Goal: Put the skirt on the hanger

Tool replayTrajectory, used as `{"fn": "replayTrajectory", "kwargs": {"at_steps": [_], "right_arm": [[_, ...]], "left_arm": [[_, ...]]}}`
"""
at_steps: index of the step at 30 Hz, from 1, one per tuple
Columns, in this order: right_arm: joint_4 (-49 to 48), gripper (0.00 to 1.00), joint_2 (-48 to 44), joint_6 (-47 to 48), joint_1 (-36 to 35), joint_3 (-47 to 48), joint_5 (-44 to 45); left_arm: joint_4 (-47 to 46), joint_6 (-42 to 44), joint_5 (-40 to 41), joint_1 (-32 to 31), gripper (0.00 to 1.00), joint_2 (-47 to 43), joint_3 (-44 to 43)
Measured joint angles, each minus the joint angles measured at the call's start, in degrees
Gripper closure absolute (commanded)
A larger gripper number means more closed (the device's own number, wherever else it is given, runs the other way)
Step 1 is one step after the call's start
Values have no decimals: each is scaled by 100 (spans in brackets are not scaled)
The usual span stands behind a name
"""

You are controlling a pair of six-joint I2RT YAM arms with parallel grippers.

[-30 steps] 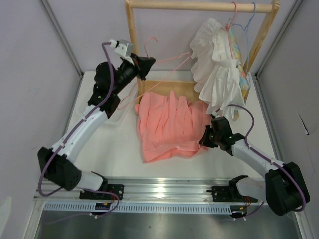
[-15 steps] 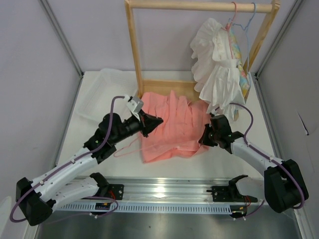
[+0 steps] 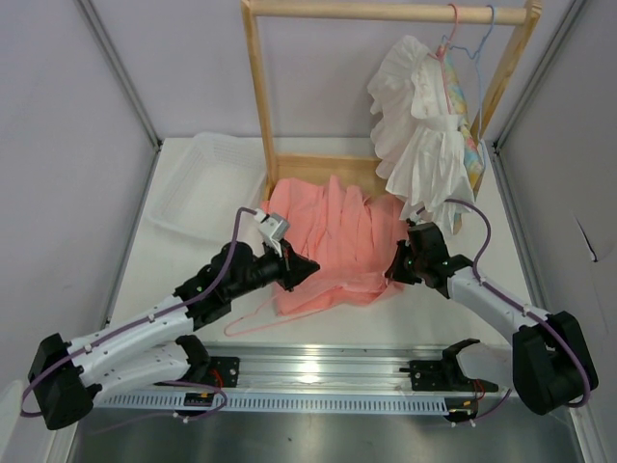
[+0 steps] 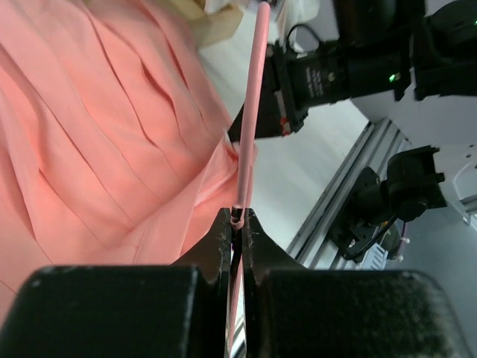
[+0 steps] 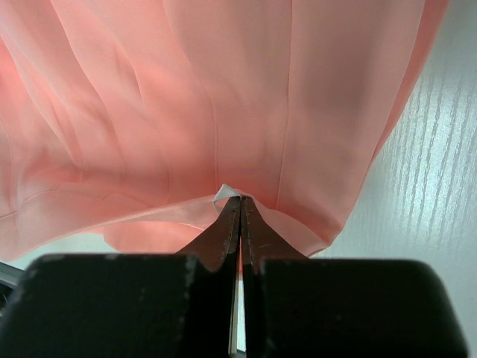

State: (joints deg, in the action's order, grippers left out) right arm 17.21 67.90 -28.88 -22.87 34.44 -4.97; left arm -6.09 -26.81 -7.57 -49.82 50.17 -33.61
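The salmon-pink pleated skirt lies spread on the table in front of the wooden rack. My left gripper is shut on the thin pink hanger and holds it above the skirt. One hanger arm runs across the skirt's front hem, the other trails toward the rail. In the left wrist view the hanger wire rises from the shut jaws over the skirt. My right gripper is shut on the skirt's right edge; the right wrist view shows the hem pinched at the fingertips.
A wooden rack stands at the back, with a white ruffled garment and a pastel patterned garment on a blue hanger hung at its right. A clear plastic tray sits at the back left. The metal rail runs along the near edge.
My left arm has brought the hanger down from beside the rack post to above the skirt. The right gripper has kept its hold on the skirt.
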Motion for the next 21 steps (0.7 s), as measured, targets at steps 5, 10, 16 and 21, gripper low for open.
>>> {"fn": "replayTrajectory", "kwargs": {"at_steps": [5,10,16,21], "right_arm": [[48,100,-26,0,-2,0,7],[107,100,-81,0,-2,0,20],[136,100,-107,0,-2,0,20],[140,100,-111,0,-2,0,20]], "left_arm": [[-85,-240,330,-181,100,295,125],[-343,-431,505,-203,100,428,216],[-605,-592,590,-214,100,605,254],[-737,-678,595,-221,100,730,278]]}}
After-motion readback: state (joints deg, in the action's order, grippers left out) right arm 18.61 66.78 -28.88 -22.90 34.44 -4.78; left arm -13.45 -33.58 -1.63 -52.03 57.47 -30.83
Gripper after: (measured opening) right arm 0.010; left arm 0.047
